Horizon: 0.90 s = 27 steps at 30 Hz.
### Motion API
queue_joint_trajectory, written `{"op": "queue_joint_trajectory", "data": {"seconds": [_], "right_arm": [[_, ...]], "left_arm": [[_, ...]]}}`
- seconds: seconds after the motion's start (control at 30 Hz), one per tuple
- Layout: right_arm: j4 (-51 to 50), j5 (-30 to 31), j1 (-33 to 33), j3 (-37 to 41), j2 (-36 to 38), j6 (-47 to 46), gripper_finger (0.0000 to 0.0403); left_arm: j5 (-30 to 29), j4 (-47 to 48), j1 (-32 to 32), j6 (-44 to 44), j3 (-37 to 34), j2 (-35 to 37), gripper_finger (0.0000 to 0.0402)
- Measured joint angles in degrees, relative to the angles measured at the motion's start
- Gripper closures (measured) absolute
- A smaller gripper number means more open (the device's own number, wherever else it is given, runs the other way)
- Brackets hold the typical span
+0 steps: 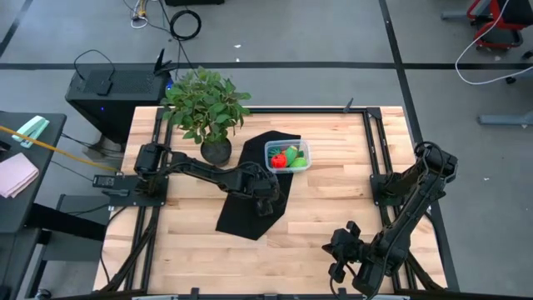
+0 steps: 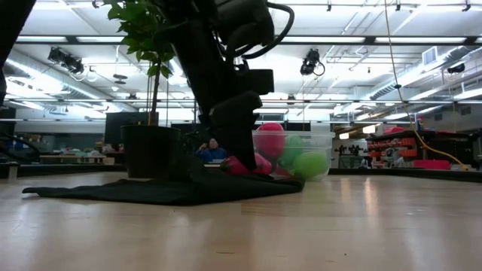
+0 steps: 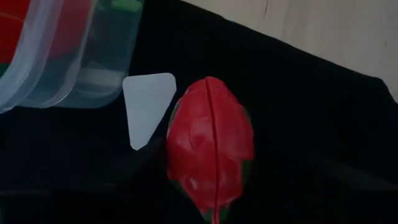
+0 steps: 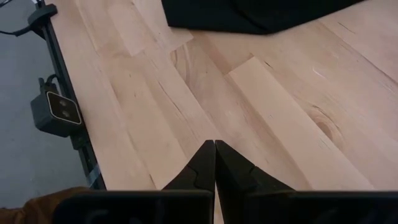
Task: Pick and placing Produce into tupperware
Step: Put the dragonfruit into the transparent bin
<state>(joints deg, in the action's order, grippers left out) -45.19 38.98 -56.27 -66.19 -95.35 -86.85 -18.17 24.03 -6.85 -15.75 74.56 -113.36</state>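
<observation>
A red toy fruit with green edges (image 3: 211, 149) lies on the black cloth (image 1: 250, 208), just on the near side of the clear tupperware (image 1: 287, 156). The tupperware holds a red, a dark green and some lime-green toys. My left gripper (image 1: 266, 193) is low over the cloth and open. Its dark fingers (image 3: 134, 177) stand on either side of the red fruit, and I cannot tell whether they touch it. In the low view the fruit (image 2: 239, 164) shows under the gripper, in front of the tupperware (image 2: 297, 154). My right gripper (image 4: 215, 146) is shut and empty above bare wood at the near right (image 1: 340, 250).
A leafy potted plant (image 1: 206, 104) stands at the cloth's far left corner, close to the left arm. A pale tab-shaped patch (image 3: 148, 107) lies between the fruit and the tupperware's wall (image 3: 62, 68). Bare wood spreads to the right and near side of the cloth.
</observation>
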Motion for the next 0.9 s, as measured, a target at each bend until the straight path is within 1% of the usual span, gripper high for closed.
{"op": "queue_joint_trajectory", "data": {"seconds": [0.2,0.33,0.47,0.57,0.77,0.9], "right_arm": [[0.0,0.0,0.0,0.0,0.0,0.0,0.0392],[0.0,0.0,0.0,0.0,0.0,0.0,0.0392],[0.0,0.0,0.0,0.0,0.0,0.0,0.0392],[0.0,0.0,0.0,0.0,0.0,0.0,0.0392],[0.0,0.0,0.0,0.0,0.0,0.0,0.0392],[0.0,0.0,0.0,0.0,0.0,0.0,0.0392]], "left_arm": [[0.0,0.0,0.0,-0.4,0.0,0.0,0.0139],[0.0,-0.1,0.0,-3.2,0.0,0.0,0.0161],[0.0,-0.2,0.0,-4.2,0.0,0.0,0.0179],[0.0,-0.2,0.0,-4.2,0.0,0.0,0.0182],[0.0,-0.3,0.0,-4.4,0.0,0.0,0.0175],[0.5,-2.1,-0.4,-4.7,0.0,0.3,0.0179]]}}
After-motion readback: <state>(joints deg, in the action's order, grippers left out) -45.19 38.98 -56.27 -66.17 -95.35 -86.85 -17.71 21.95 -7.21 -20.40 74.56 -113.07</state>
